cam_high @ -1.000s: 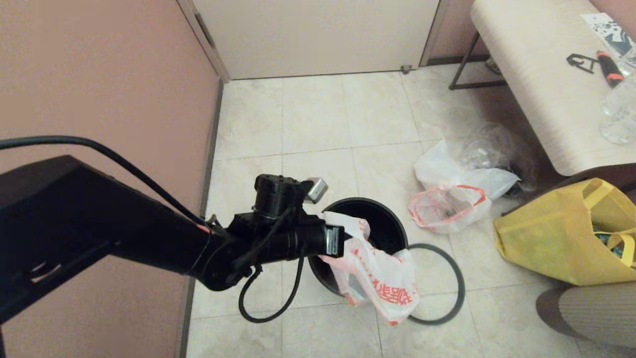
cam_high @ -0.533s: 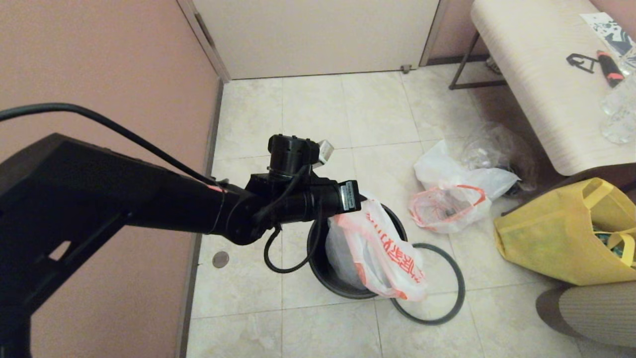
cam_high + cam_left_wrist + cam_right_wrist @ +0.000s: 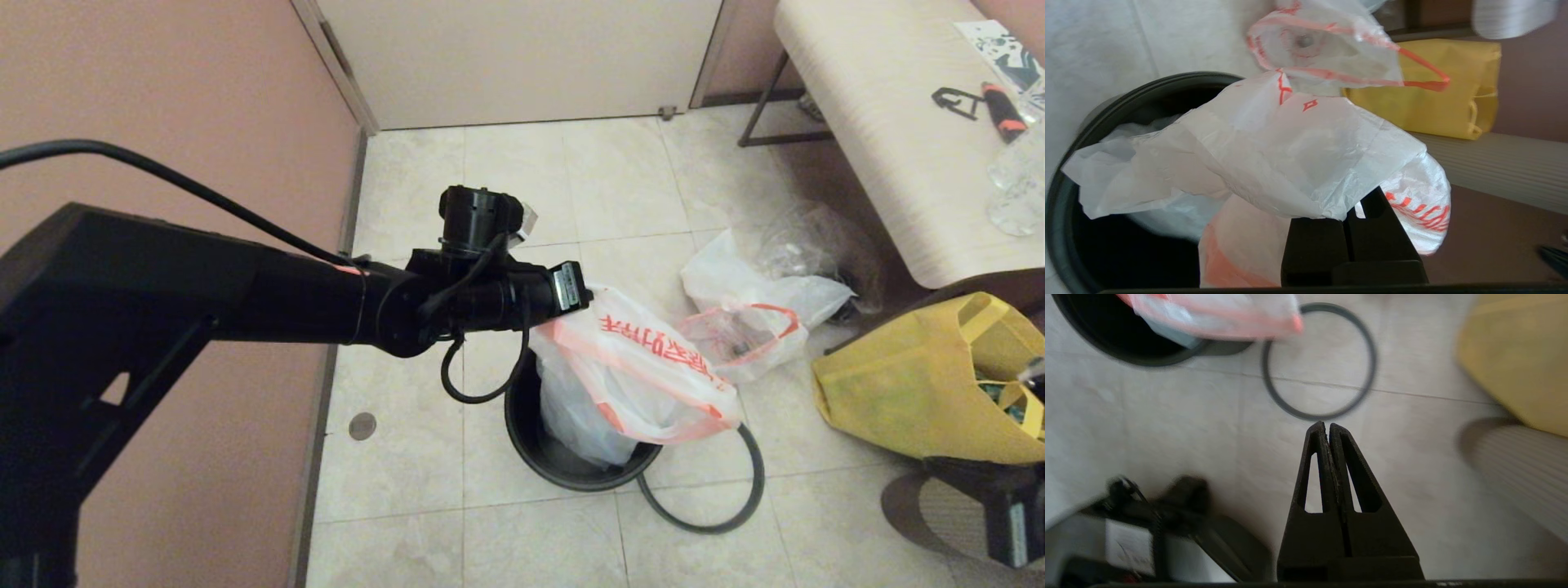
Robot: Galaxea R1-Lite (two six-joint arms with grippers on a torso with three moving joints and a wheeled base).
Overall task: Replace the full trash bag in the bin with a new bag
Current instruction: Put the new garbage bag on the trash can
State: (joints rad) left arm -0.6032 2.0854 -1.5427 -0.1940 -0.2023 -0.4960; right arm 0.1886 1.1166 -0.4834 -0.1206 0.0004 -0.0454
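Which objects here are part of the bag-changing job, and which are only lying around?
Part of the job:
- new bag, pinched by the left gripper
- bin
- rim ring on the floor
- full trash bag on the floor
- right gripper, shut and empty

Lying around:
- yellow tote
- clear bag
- bench

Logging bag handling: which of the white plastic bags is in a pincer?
The new bag with red lettering, pinched by the left pincer over the bin; the bottle-stuffed one lies on the floor.
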